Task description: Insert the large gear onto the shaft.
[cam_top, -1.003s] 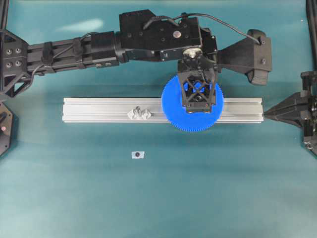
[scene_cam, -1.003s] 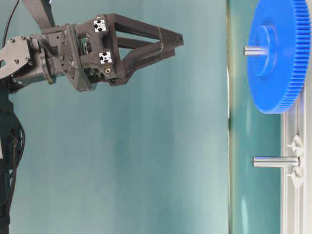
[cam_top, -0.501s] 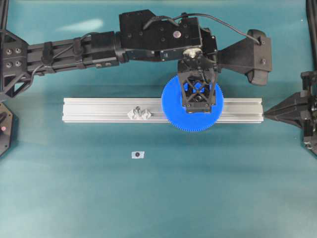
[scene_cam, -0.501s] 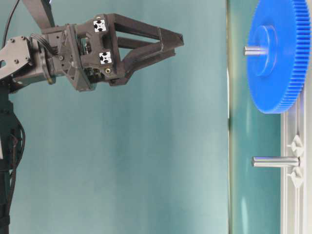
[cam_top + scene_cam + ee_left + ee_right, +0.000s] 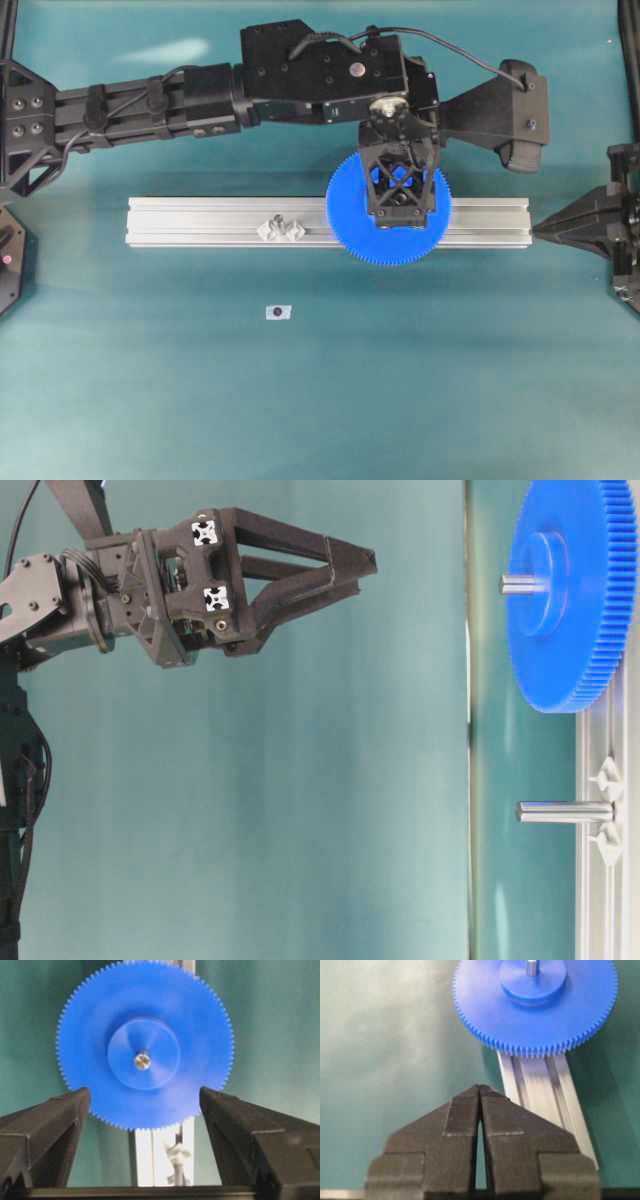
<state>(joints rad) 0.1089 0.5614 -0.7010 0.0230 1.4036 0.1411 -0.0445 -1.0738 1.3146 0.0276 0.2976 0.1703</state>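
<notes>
The large gear (image 5: 390, 247), bright blue with fine teeth, lies flat on the aluminium rail (image 5: 200, 220) with the shaft (image 5: 142, 1061) poking up through its hub. In the table-level view the shaft tip (image 5: 520, 583) stands proud of the gear (image 5: 585, 630). My left gripper (image 5: 400, 195) hangs straight above the gear, well clear of it (image 5: 362, 570), open, with nothing between its fingers (image 5: 75, 1110). My right gripper (image 5: 480, 1087) is shut and empty, resting just off the rail's right end (image 5: 540, 233).
A second bare shaft with two translucent brackets (image 5: 281, 229) stands left of the gear on the rail, also plain in the table-level view (image 5: 560, 811). A small white tag with a dark dot (image 5: 278, 312) lies on the teal mat in front of the rail.
</notes>
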